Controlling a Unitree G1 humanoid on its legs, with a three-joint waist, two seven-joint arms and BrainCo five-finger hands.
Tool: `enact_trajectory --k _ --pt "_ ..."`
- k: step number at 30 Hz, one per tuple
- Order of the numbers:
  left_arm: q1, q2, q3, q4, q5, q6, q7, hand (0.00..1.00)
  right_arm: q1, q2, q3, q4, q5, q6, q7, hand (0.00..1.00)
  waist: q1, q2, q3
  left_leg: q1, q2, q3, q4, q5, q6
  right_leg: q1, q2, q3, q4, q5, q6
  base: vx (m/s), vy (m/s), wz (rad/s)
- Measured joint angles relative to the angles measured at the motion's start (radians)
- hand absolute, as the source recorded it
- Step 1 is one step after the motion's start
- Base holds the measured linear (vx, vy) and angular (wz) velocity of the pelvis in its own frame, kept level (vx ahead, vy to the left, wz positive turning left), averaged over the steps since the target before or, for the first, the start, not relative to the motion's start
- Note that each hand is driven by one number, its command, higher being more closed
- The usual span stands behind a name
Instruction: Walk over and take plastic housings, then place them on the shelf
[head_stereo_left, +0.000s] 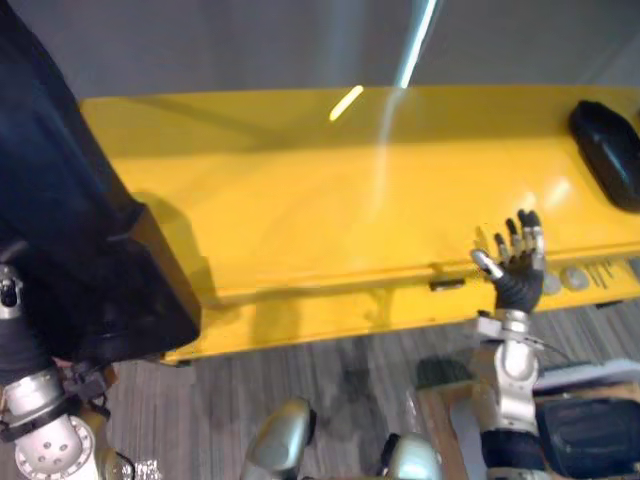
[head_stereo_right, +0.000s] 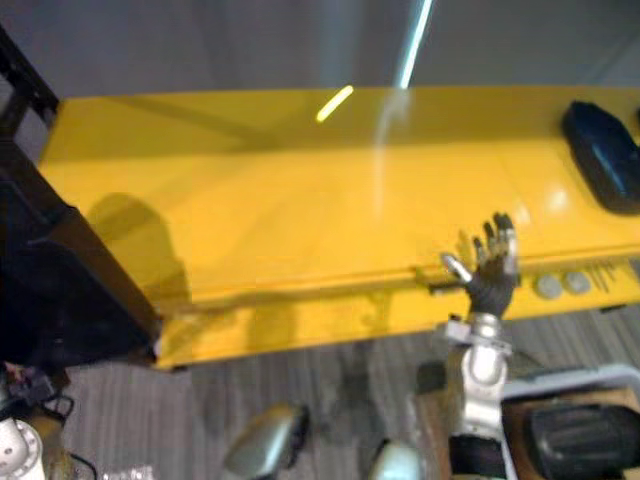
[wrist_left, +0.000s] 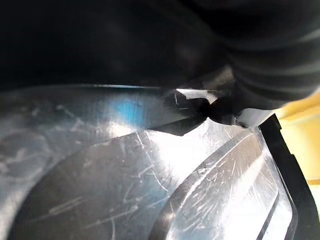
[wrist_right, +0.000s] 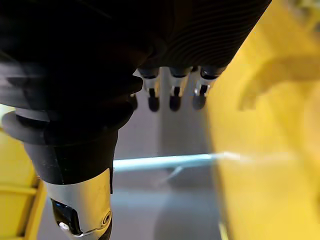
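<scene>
Plastic, black and glossy, makes up the large moulded housing (head_stereo_left: 90, 260) resting against the left robot hand (wrist_left: 270, 55). Its scratched skin sits right in front of that wrist, but the fingers are hidden behind it, so I cannot tell how they hold. The housing looks light, stiff and hollow, with a slick face that could slide, so a thin rim or edge seems a better purchase than the broad curved panel.

The right robot hand (head_stereo_left: 515, 255) is empty, fingers straight and spread, raised just above the front lip of the glossy yellow shelf (head_stereo_left: 300, 200). Beyond this hand and to its right, a second black rounded housing (head_stereo_left: 608, 150) lies on the shelf. Just right of the hand, two small grey discs (head_stereo_right: 548, 287) sit on the front ledge. Below its wrist stands what is probably a white-rimmed bin (head_stereo_right: 610, 380) holding another dark part, on the grey wood-grain floor (head_stereo_left: 330, 380). The yellow span left of the right robot hand is bare, so nothing there should block a set-down.
</scene>
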Motion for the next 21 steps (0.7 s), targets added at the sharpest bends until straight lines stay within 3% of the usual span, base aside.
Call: enact_trajectory --k 2,3,5,6,7,8,10,12,13,14,15,16,21 --pt "-0.044 0.000 -0.058 0.025 -0.007 0.005 -0.007 1.00 0.003 -0.074 -0.046 -0.032 -0.003 0.012 -0.023 0.00 -0.025 0.034 -0.031 0.052 -0.003 -0.075 -0.018 -0.009 -0.017 -0.031 0.051 0.099 -0.186 0.035 0.044 0.39 -0.011 0.91" --pt "-0.050 0.001 -0.073 0.027 -0.010 0.007 -0.011 1.00 0.003 -0.083 -0.054 -0.036 -0.004 0.016 -0.030 0.00 -0.030 0.034 -0.040 0.067 -0.003 -0.089 -0.022 -0.015 -0.027 -0.037 0.058 0.123 -0.211 0.045 0.056 0.49 -0.119 1.02" --pt "-0.059 0.003 -0.121 0.027 -0.016 0.018 -0.025 1.00 0.025 -0.085 -0.078 -0.085 -0.026 0.035 -0.070 0.00 -0.044 0.019 -0.065 0.109 -0.007 -0.126 -0.025 -0.032 -0.058 -0.036 0.063 0.168 -0.255 0.084 0.065 0.41 -0.176 1.03" --pt "-0.059 0.009 -0.156 0.022 -0.039 0.022 -0.043 1.00 0.051 -0.083 -0.083 -0.136 -0.043 0.036 -0.092 0.00 -0.051 -0.005 -0.096 0.113 -0.007 -0.121 -0.016 -0.052 -0.093 -0.033 0.058 0.180 -0.276 0.130 0.061 0.34 -0.212 1.29" --pt "-0.058 0.022 -0.179 0.004 -0.047 0.024 -0.052 1.00 0.062 -0.081 -0.082 -0.195 -0.047 0.036 -0.112 0.00 -0.061 -0.041 -0.118 0.113 -0.006 -0.095 0.008 -0.080 -0.143 -0.019 0.049 0.173 -0.289 0.221 0.054 0.55 -0.396 1.26" --pt "-0.054 0.005 -0.201 -0.004 -0.046 0.024 -0.064 1.00 0.053 -0.093 -0.083 -0.240 -0.065 0.032 -0.130 0.00 -0.056 -0.028 -0.128 0.113 0.036 -0.061 0.039 -0.105 -0.181 -0.004 0.061 0.138 -0.262 0.168 0.089 0.37 -0.291 0.87" --pt "-0.041 -0.005 -0.228 -0.013 -0.043 0.029 -0.075 1.00 0.034 -0.103 -0.079 -0.272 -0.081 0.025 -0.143 0.00 -0.057 0.007 -0.142 0.106 0.092 -0.015 0.050 -0.102 -0.194 0.012 0.084 0.091 -0.248 0.158 0.065 0.28 -0.239 0.44" --pt "-0.054 -0.004 -0.247 -0.021 -0.037 0.027 -0.079 1.00 0.014 -0.120 -0.080 -0.276 -0.082 0.020 -0.164 0.00 -0.063 0.023 -0.149 0.055 0.141 0.086 0.102 -0.068 -0.235 0.020 0.090 0.067 -0.261 0.146 0.046 0.22 -0.226 0.51" --pt "-0.090 0.003 -0.258 -0.012 -0.037 0.023 -0.078 1.00 0.006 -0.121 -0.089 -0.273 -0.090 0.007 -0.189 0.00 -0.067 0.023 -0.141 0.007 0.168 0.143 0.106 -0.092 -0.205 0.033 0.080 0.061 -0.281 0.146 0.045 0.16 -0.142 0.72" --pt "-0.125 0.006 -0.265 0.003 -0.036 0.021 -0.078 1.00 -0.003 -0.118 -0.107 -0.261 -0.101 -0.001 -0.207 0.00 -0.082 0.024 -0.130 -0.007 0.183 0.157 0.037 -0.088 -0.198 0.048 0.064 0.033 -0.284 0.146 0.045 0.10 -0.070 0.76" --pt "-0.141 0.007 -0.265 0.013 -0.036 0.020 -0.077 1.00 -0.009 -0.119 -0.111 -0.247 -0.110 -0.001 -0.218 0.00 -0.097 0.026 -0.128 0.003 0.193 0.158 -0.043 -0.059 -0.201 0.057 0.057 0.015 -0.284 0.146 0.045 0.07 -0.004 0.55" --pt "-0.149 0.011 -0.262 0.027 -0.037 0.016 -0.068 1.00 -0.017 -0.115 -0.111 -0.218 -0.121 -0.001 -0.226 0.00 -0.100 0.027 -0.122 0.046 0.194 0.192 -0.120 0.017 -0.168 0.078 0.047 0.017 -0.283 0.145 0.047 0.05 0.046 0.15" --pt "-0.137 0.039 -0.235 0.046 -0.046 0.015 -0.026 1.00 -0.010 -0.117 -0.179 -0.223 -0.120 -0.019 -0.218 0.00 -0.107 0.000 -0.117 0.090 0.174 0.235 -0.150 0.031 -0.166 0.123 0.026 0.020 -0.334 0.150 0.054 0.04 0.071 -0.09"
